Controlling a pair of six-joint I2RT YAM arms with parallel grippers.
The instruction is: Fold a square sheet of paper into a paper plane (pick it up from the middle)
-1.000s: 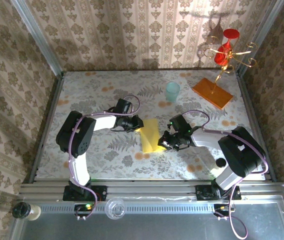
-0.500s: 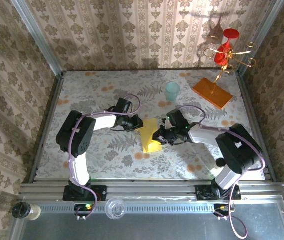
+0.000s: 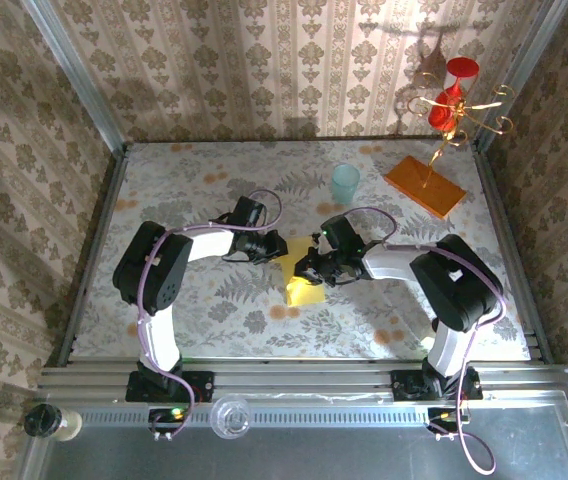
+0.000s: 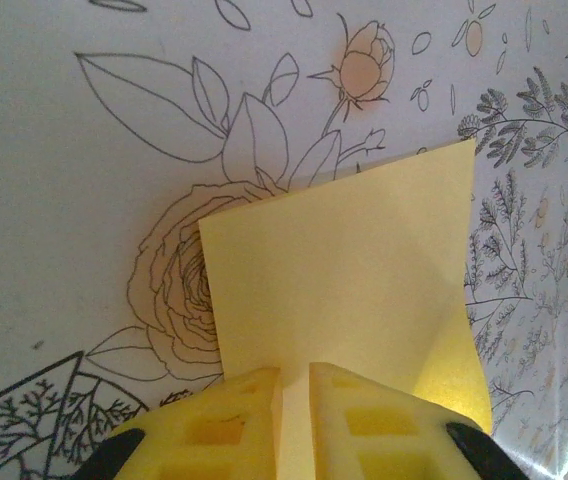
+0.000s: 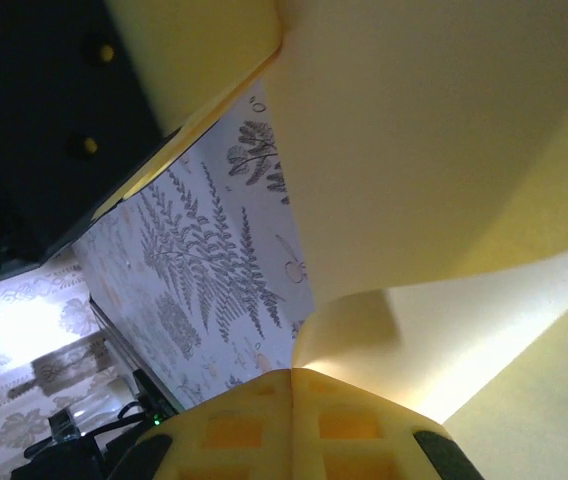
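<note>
The square sheet of paper (image 3: 304,290) is thin and yellow and lies mid-table, partly doubled over. My left gripper (image 3: 278,250) is at its far left edge, shut on it. In the left wrist view the sheet (image 4: 344,260) runs out from between the narrow gap of my left gripper (image 4: 295,372). My right gripper (image 3: 309,270) sits over the sheet's right side, shut on it. From my right gripper (image 5: 292,372) a flap of the sheet (image 5: 444,150) curls up and over. The paper plane is out of view.
A pale teal cup (image 3: 345,184) stands behind the sheet. An orange slab (image 3: 424,186) with a gold stand holding red glasses (image 3: 449,100) is at the back right. Patterned walls close in the table on three sides.
My right gripper has moved left across the sheet, carrying its right edge over, so the yellow patch looks narrower. The left gripper has stayed put.
</note>
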